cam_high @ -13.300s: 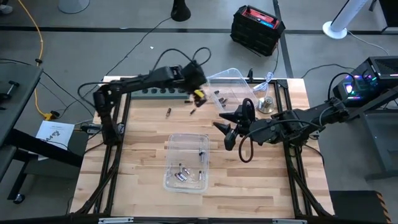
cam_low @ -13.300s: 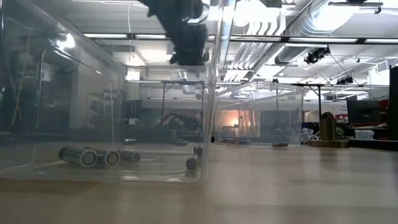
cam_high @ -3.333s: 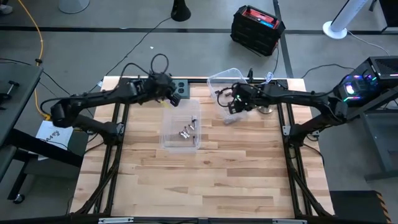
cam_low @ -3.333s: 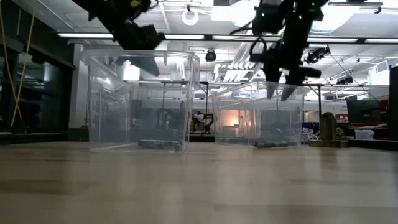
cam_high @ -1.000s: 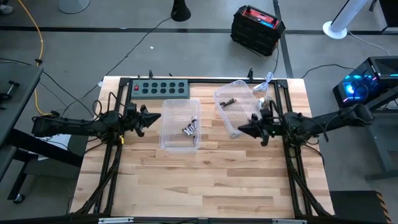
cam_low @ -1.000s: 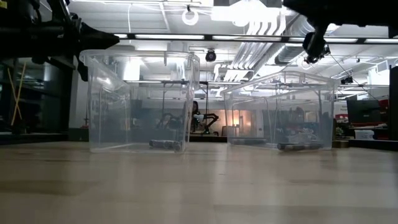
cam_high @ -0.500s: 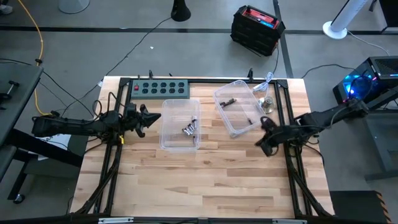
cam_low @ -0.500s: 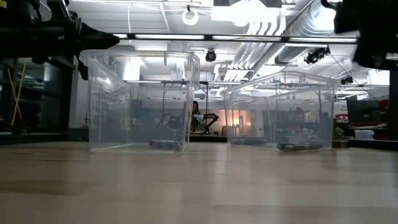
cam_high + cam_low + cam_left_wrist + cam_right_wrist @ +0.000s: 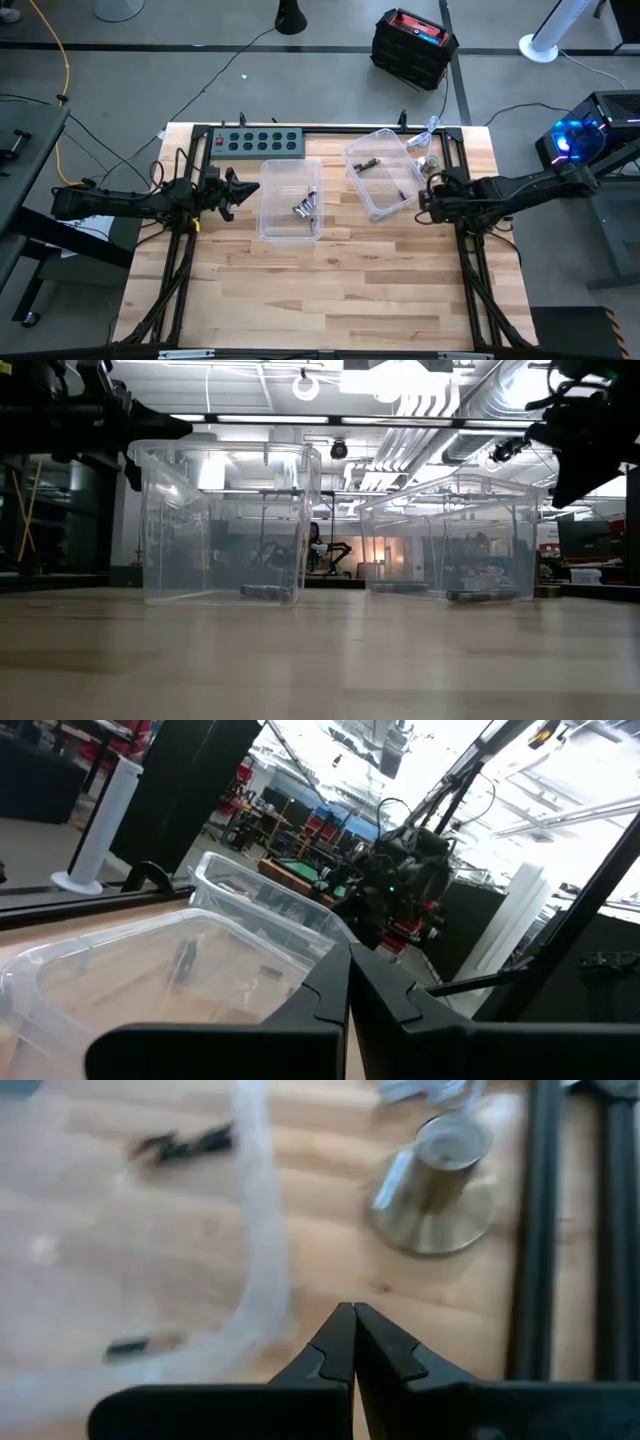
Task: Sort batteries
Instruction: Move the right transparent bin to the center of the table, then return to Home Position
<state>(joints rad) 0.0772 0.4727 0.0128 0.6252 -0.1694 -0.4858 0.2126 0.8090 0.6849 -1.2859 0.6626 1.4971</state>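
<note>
Two clear plastic bins stand on the wooden table. The left bin (image 9: 289, 200) holds several silvery batteries (image 9: 303, 206). The right bin (image 9: 380, 185) holds dark batteries (image 9: 368, 163), which the right wrist view shows through the wall (image 9: 184, 1144). My left gripper (image 9: 240, 190) hovers level just left of the left bin, shut and holding nothing, its fingers (image 9: 348, 982) pointing across that bin. My right gripper (image 9: 425, 200) hangs shut and holding nothing off the right bin's near right corner (image 9: 262, 1280), pointing down at the bare wood.
A round metal weight (image 9: 434, 1188) stands on the table just beyond the right gripper, beside the right bin (image 9: 429, 168). A power strip (image 9: 252, 142) lies along the far edge. Black frame rails (image 9: 466, 250) run down both sides. Bare wood fills the near half.
My right gripper has drawn back from the right bin's near corner toward the table's right edge, dipped toward the near side, then swung back toward the weight, tipping from level to pointing down. It has closed.
</note>
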